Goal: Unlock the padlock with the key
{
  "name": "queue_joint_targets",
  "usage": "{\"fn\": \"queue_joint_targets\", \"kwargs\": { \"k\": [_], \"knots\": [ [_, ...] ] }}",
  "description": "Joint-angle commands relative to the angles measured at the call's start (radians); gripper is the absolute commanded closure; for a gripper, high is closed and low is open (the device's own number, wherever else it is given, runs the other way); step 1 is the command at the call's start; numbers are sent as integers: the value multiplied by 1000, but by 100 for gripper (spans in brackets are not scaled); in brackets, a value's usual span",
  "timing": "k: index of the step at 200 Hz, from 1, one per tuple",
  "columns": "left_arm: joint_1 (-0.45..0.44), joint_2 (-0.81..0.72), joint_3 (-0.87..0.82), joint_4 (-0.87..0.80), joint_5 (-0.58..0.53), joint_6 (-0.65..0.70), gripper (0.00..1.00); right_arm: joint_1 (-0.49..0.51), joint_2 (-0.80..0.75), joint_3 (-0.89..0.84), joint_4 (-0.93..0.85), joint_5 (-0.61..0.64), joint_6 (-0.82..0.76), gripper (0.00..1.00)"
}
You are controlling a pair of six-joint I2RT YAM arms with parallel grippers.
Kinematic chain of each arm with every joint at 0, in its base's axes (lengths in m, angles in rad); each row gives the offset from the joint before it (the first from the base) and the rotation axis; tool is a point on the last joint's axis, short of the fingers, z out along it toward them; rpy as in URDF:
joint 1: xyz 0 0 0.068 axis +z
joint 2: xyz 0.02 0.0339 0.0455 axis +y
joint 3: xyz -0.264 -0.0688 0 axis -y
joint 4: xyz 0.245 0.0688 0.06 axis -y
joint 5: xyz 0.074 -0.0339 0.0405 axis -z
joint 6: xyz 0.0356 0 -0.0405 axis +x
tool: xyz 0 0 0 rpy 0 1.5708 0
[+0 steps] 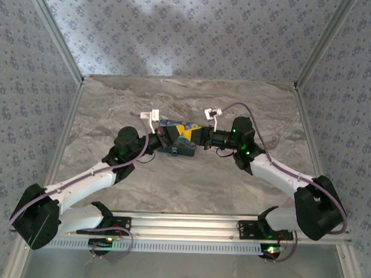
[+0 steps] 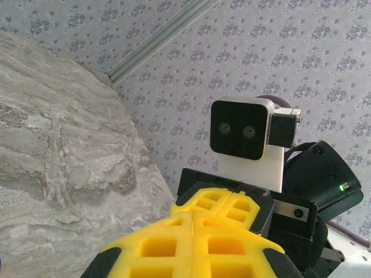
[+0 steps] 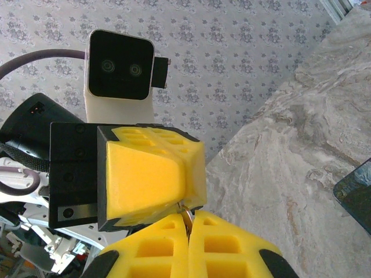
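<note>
Right wrist view, closest in: right gripper (image 3: 188,227) jaws pressed together, yellow foam pads (image 3: 203,225) seam to seam. A thin metal sliver, the key (image 3: 185,215), is pinched at the tips. Key end sits right against the pads of the left gripper (image 2: 190,223). Its jaws are fully closed too, nothing visible between them.

Padlock: can't tell where it is, foam covers the spot where both sets of tips meet.

Blue-and-yellow box (image 1: 173,149) lies below that meeting point, mid-bench. Not touching the grippers.

Room: bare bench (image 1: 190,188) on every side of the pair, walls (image 1: 189,35) well apart. A dark slab corner (image 3: 355,191) lies on the bench near the right gripper.

Pose: left arm (image 1: 80,187) and right arm (image 1: 282,176) reach inward from the near rail (image 1: 188,227), elbows out, wrists turned nose to nose.

Surface is grey marble pattern; walls are floral wallpaper in metal framing.
</note>
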Motion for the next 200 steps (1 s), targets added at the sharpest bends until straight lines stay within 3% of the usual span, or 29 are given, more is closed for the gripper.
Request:
{"fn": "queue_joint_targets", "kwargs": {
  "k": [1, 7, 25, 42, 87, 136, 200],
  "knots": [
    [4, -11, 12, 41, -3, -11, 100, -43, -26, -15, -48, 50, -22, 98],
    [5, -13, 13, 35, -3, -7, 98, -43, -28, -14, -66, 52, -34, 99],
    [7, -32, 18, -14, -9, 18, 73, -43, -42, -7, -146, 65, -82, 100],
    [17, -60, 20, -86, -19, 51, 58, -49, -56, -3, -226, 81, -130, 100],
    [57, -170, 16, -395, -69, 198, 32, -74, -27, 4, -330, 94, -194, 100],
    [61, -227, -24, -720, -217, 429, 25, -76, 129, 115, -393, 84, -242, 100],
    [62, -105, -82, -708, -201, 534, 24, -58, 380, 322, -531, 108, -298, 100]
  ]
}}
